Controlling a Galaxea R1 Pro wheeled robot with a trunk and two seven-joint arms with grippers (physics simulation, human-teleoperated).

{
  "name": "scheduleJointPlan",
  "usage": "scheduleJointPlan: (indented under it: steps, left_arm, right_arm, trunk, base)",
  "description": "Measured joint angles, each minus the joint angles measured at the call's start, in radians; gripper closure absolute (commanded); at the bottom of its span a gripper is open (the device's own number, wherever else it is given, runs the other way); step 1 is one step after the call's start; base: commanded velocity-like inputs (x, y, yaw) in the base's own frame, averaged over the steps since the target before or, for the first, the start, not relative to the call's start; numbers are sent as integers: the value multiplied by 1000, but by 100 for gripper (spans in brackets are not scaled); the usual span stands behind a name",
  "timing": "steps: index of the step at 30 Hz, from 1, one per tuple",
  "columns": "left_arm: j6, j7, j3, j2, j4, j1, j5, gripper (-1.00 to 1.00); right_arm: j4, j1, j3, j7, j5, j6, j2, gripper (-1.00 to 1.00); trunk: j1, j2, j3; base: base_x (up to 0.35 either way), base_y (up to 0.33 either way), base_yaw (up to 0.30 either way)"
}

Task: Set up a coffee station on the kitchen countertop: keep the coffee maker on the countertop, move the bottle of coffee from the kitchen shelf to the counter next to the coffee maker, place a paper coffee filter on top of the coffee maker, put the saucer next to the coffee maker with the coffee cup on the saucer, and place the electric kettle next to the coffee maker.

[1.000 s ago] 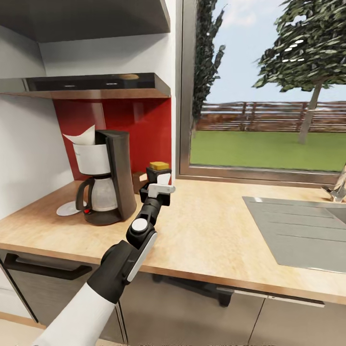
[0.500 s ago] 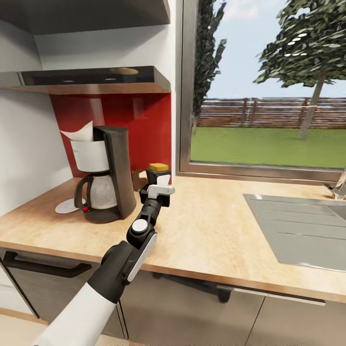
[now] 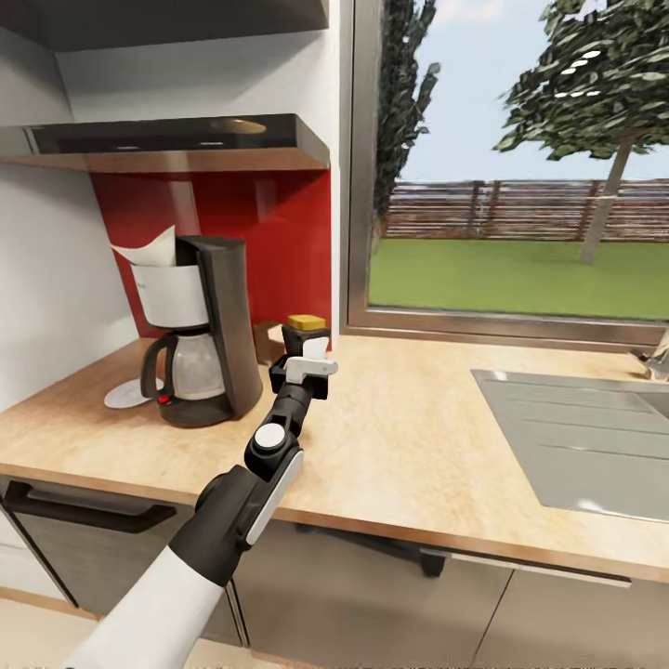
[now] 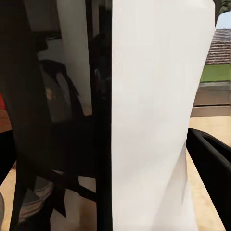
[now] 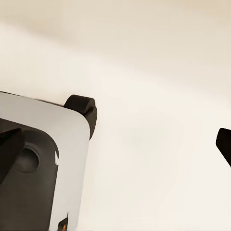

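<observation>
bottle of coffee (image 3: 305, 336): small dark bottle, tan-orange cap, white front label; held above the counter (image 3: 409, 437) in the left gripper, just right of the coffee maker (image 3: 200, 330).
left fingers (image 3: 299, 364): either side of the bottle, holding it.
right fingers (image 5: 224, 144): spread, empty.

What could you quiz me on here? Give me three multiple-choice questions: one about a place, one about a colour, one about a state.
1. Where is the paper coffee filter?
A. On top of the coffee maker
B. In the sink
C. On the floor

2. What colour is the cap of the bottle of coffee?
A. Blue
B. Tan-orange
C. Green

3. What sits on the saucer?
A. A cup
B. A kettle
C. Nothing visible

Answers: A, it pokes up from the filter basket; B, head view shows it; C, its visible part is bare.
</observation>
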State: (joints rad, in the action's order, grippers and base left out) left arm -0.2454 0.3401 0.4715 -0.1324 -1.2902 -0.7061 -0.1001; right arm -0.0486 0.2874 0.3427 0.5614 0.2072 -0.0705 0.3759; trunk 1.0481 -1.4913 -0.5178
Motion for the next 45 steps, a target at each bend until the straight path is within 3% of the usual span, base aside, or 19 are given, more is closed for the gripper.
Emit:
scheduleJointPlan:
  steps: [23,29,33,39,45]
  left_arm:
    - [0,0,-2,2,0,0,1,100]
    - [0,0,-2,2,-5,0,0,100]
    - [0,1,-2,2,-7,0,1,100]
    - [-1,1,-3,3,-9,0,0,100]
    - [-2,2,-3,3,-9,0,0,100]
  right_arm:
    - [0,-1,0,0,0,0,0,-100]
    - [0,0,0,0,0,0,0,-100]
    - [0,0,0,0,0,0,0,-100]
    - [1,0,0,0,0,0,0,-100]
    - [1,-1,0,0,0,0,0,-100]
  trunk:
    - [0,0,-27]
    - [23,-42,-46]
    - [23,-42,-46]
    - [46,-84,-65]
    - [54,-98,-71]
  base:
    - [0,0,0]
    - [0,0,0]
    - [0,0,0]
    - [0,0,0]
    - [0,0,0]
